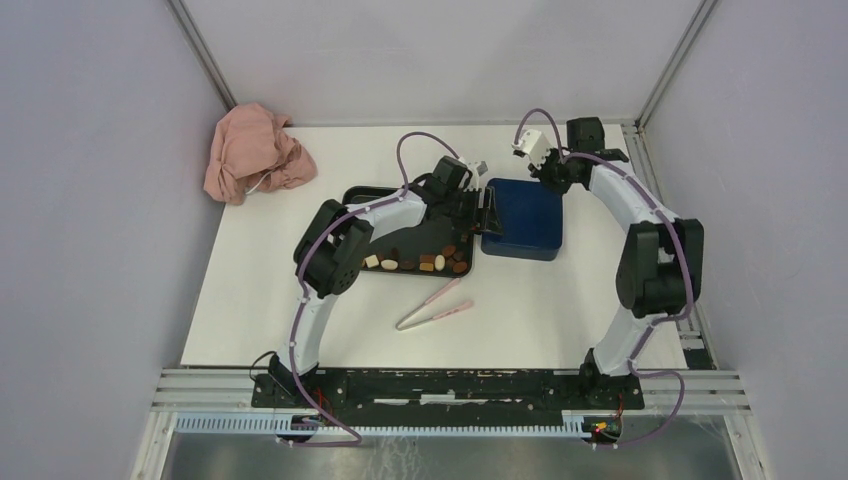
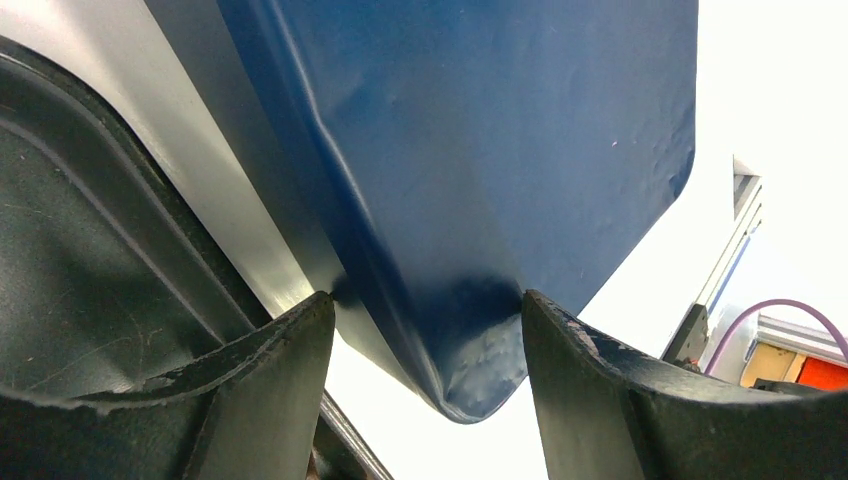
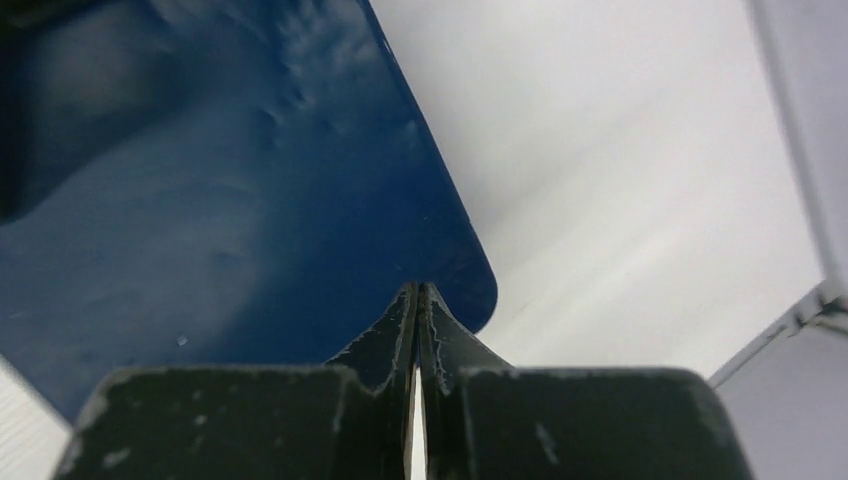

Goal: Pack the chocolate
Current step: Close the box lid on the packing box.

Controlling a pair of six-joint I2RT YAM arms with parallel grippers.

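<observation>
The chocolate, several small brown, tan and cream pieces, lies in a row along the near side of a black tray. A dark blue box with its lid on sits right of the tray. My left gripper is open at the box's left edge. In the left wrist view the gripper has its fingers spread either side of a box corner. My right gripper is shut and empty at the box's far edge. In the right wrist view the gripper has its tips over the lid near a corner.
Pink tongs lie on the white table in front of the tray. A pink cloth is bunched at the far left corner. The tray's rim lies close to my left finger. Grey walls enclose the table.
</observation>
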